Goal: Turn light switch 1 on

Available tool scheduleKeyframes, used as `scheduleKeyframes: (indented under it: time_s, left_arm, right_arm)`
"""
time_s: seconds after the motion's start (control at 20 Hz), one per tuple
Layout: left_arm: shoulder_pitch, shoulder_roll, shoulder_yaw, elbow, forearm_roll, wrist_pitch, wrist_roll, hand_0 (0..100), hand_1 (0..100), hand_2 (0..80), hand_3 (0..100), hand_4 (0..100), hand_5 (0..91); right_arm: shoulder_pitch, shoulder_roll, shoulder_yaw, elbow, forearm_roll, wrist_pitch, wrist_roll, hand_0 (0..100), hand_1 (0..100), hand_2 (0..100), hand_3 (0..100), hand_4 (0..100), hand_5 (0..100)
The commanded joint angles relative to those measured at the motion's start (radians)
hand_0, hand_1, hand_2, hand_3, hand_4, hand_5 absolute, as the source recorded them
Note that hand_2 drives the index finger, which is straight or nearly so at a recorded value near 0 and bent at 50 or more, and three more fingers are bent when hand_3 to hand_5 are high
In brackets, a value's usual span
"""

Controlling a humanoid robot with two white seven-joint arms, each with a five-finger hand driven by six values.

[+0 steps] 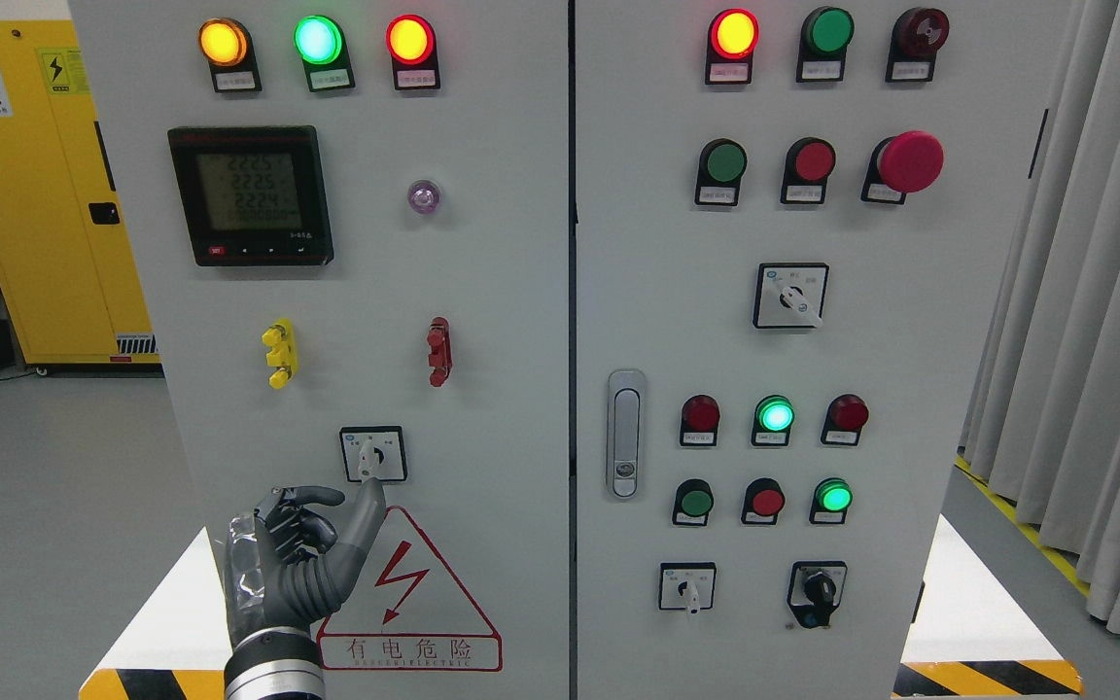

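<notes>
Grey electrical cabinet doors [482, 292] fill most of the view, split by a dark vertical seam near the middle, with a yellow safety cabinet [45, 194] standing far off to the left and pale curtains [1095, 292] hanging at the right. Black-and-yellow hazard tape [988, 678] marks the floor at the near corners.

On the left door, three lit indicator lamps sit along the top: amber [223, 42], green [317, 39] and red [410, 40]. Below them is a digital power meter [251, 194] with four rows of digits, and a small violet lamp [424, 195] to its right. Lower down are a yellow terminal block [279, 353] and a red terminal block [438, 351]. Under these, the rotary selector switch [372, 454] sits in a square black frame, its white knob pointing down. A red-bordered lightning warning triangle [411, 583] lies beneath it.

The left hand [299, 564] comes up from the lower left edge, dark grey with a metal wrist cuff. Its thumb [366, 515] reaches upward, the tip just at the lower edge of the selector switch frame; whether it touches the knob is unclear. The other fingers are curled in toward the palm, holding nothing.

On the right door, a door latch [625, 433] sits near the seam, with rows of push buttons and lamps beside it, a red mushroom stop button [909, 161] up high, and a key switch [818, 593] near the bottom.
</notes>
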Motion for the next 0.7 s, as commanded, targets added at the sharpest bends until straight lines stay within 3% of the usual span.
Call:
scheduleKeyframes:
  time_s: [0.0,0.65]
  left_arm:
    - [-0.016,-0.004,-0.004,0.01,0.001,0.003,0.001,16,71,58.4,93,90,84.2]
    - [-0.026,-0.004,-0.005,0.014,0.0,0.028,0.001,17,71,58.4,93,90,84.1]
  right_arm:
    - [0.0,0.0,0.0,0.0,0.0,-0.001,0.0,0,50,4,0,0,0]
    - [0.0,0.0,0.0,0.0,0.0,-0.001,0.0,0,50,4,0,0,0]
